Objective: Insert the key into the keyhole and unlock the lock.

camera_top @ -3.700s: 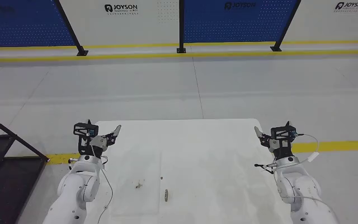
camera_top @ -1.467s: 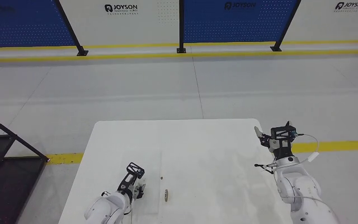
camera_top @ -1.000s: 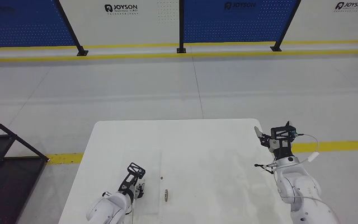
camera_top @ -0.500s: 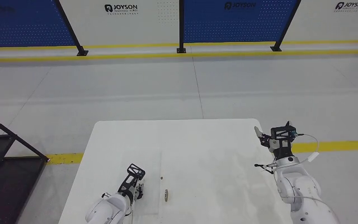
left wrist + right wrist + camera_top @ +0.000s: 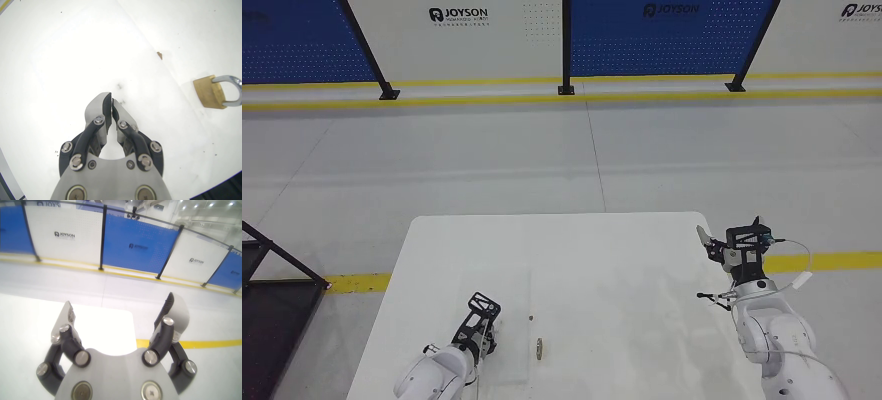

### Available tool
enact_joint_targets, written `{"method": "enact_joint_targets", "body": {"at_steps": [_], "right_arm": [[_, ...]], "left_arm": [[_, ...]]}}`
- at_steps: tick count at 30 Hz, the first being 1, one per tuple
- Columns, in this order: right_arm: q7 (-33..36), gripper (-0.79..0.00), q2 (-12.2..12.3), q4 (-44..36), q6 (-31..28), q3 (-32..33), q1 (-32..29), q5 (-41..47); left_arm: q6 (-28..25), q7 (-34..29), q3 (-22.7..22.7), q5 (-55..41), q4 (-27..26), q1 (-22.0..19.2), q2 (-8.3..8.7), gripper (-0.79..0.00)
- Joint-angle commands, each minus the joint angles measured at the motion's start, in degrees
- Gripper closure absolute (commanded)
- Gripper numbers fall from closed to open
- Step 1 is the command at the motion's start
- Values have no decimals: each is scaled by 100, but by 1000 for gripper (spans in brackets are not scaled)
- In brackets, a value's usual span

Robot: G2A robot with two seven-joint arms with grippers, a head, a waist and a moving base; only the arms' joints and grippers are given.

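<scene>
Movement overhead: my left gripper has swung from above the left side of the table down near the padlock. Left wrist: pads pinched on a metal sliver, seemingly the key; insertion comes next. Right wrist: right gripper spread, idle.

I looked down on a white table with a faint seam running across it and a small brown chip lying right at that seam. A few dark smudges marked the surface. Past the far edge was pale grey floor crossed by yellow lines. Behind them stood a fence of blue and white panels on black posts. A dark metal frame stood off the table's left side.
</scene>
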Motion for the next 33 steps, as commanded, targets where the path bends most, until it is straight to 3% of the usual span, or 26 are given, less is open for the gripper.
{"method": "enact_joint_targets", "body": {"at_steps": [1,13,19,26,33], "right_arm": [[0,-785,0,0,0,0,0,0],[0,-785,0,0,0,0,0,0],[0,-785,0,0,0,0,0,0],[0,-785,0,0,0,0,0,0],[0,-785,0,0,0,0,0,0]], "left_arm": [[8,7,-12,11,-18,13,2,0],[240,480,-182,-25,-255,306,13,0],[135,1095,-420,-390,-532,574,27,0],[-705,2865,-1184,-1588,-905,1125,71,0],[-2578,4506,-2003,-2651,-673,1484,135,0]]}}
